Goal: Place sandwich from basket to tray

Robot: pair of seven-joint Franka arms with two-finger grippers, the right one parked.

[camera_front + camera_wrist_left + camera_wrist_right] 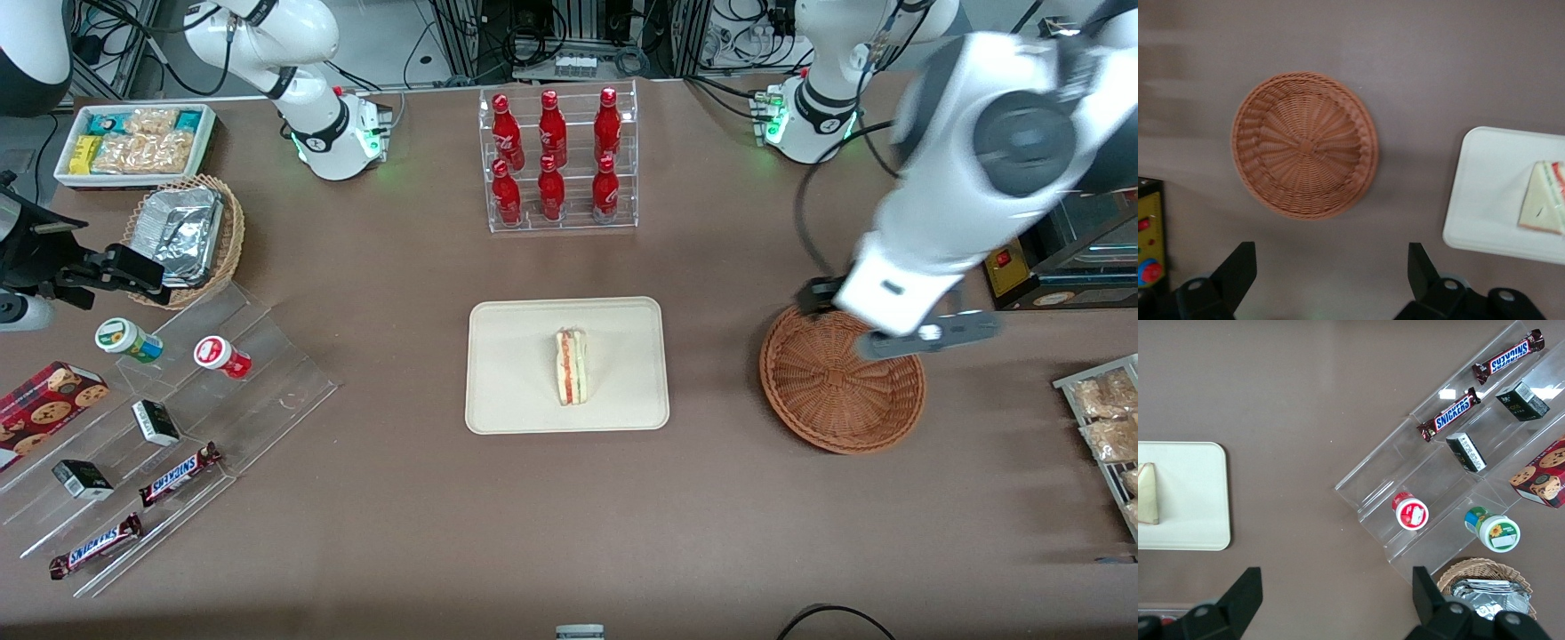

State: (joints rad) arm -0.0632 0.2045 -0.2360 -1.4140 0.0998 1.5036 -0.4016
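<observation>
One triangular white-bread sandwich (pixel 572 366) sits on our cream rectangular tray (pixel 507 391); round reddish-brown wicker basket (pixel 840 391) holds nothing. End effector (pixel 925 335) hangs above the basket, spread, gripping nothing. Risk: retracting low could clip the rim.

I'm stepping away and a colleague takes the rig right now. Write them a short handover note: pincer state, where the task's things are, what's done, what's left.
Left arm's pincer: open, holding nothing, raised above the table near the round reddish-brown wicker basket.
Basket: nothing in it, toward the working arm's end of the table.
Triangular white-bread sandwich: lying on the flat cream-white rectangular tray mid-table, nearer the front camera than the rack of red bottles.
Done: sandwich is out of the basket and on the tray, released.
Left: nothing in the transfer itself; probably only parking the arm.
</observation>
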